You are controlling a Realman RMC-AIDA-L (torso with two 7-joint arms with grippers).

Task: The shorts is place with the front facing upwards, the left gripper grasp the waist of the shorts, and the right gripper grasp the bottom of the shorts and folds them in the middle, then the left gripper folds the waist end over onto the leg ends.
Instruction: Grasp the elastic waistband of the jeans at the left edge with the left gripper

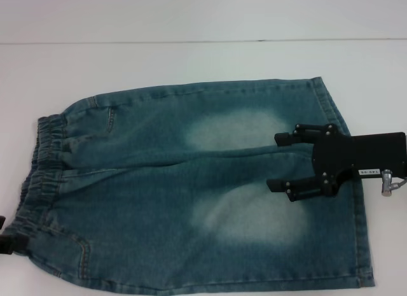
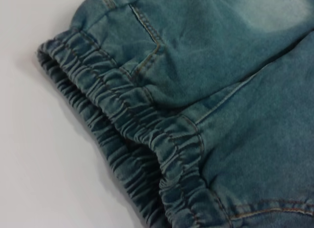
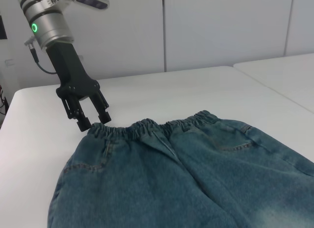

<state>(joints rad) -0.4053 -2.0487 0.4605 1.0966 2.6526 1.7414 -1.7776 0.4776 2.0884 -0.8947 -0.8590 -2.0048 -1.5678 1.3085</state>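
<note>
The shorts [image 1: 191, 194] lie flat on the white table, front up, with pale faded patches on both thighs. The gathered waist [image 1: 41, 175] is at the left, and the bottom of the shorts, the hemmed leg ends [image 1: 365, 245], at the right. My right gripper [image 1: 274, 161] hovers open over the leg area just inside the hems, fingers pointing toward the waist and holding nothing. In the right wrist view my left gripper [image 3: 94, 122] hangs open just above one corner of the waist [image 3: 152, 126]. In the head view only a black bit of the left gripper [image 1: 5, 242] shows at the edge. The left wrist view shows the ruched waist [image 2: 127, 125] close up.
The white table [image 1: 191, 60] extends beyond the shorts on the far side and left. A second white table [image 3: 279, 76] stands off to one side in the right wrist view, with a white panelled wall [image 3: 221, 27] behind.
</note>
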